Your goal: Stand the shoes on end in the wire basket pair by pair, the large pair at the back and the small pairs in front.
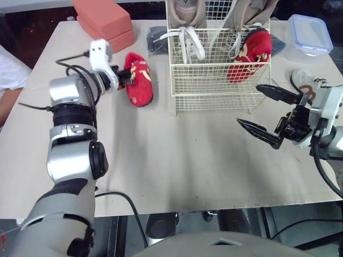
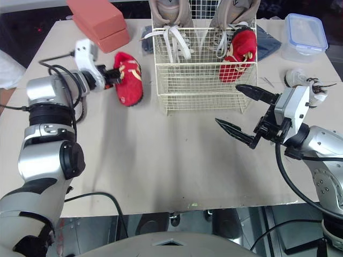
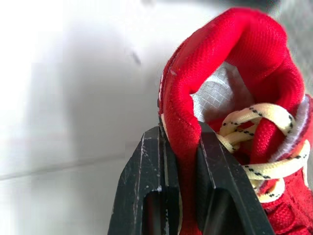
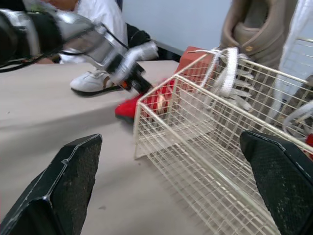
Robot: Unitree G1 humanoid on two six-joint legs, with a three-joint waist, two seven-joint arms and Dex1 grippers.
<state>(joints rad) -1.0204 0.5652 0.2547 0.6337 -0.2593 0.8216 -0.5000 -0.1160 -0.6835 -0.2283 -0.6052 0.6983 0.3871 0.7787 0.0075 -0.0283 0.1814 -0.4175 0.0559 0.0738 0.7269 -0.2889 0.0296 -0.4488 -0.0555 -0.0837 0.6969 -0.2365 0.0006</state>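
A person's white sleeve (image 1: 8, 69) shows past the table's (image 1: 187, 160) left edge. Two terracotta blocks (image 1: 102, 16) are stacked at the far left corner.

The left gripper (image 1: 123, 77) is clamped on the heel collar of a small red shoe (image 1: 142, 83). Its two black fingers are nearly together, with only the red fabric between them. This shoe lies on the table just left of the wire basket (image 1: 214, 85), with a narrow gap between them. In the right wrist view a white shoe (image 4: 93, 81) lies on the table beyond the left arm.

Two large beige shoes (image 1: 188, 10) stand at the back of the basket, white laces hanging over the wire. A second red shoe (image 1: 247, 56) stands in its front right part. The cream markings on the red pair cannot be read. Two dark blue-grey bundles lie behind the basket, one at its left (image 1: 157, 38) and one at its right (image 1: 277, 44).

Nearer than the basket, bare table runs between the arms to the near edge.

The right gripper (image 1: 248, 104) hovers near the basket's front right corner, its fingers spread wide and holding nothing. One clear container (image 1: 306, 35) with a blue lid sits by the far right edge. Another white shoe (image 1: 306, 80) lies near the right edge, beside the right wrist.
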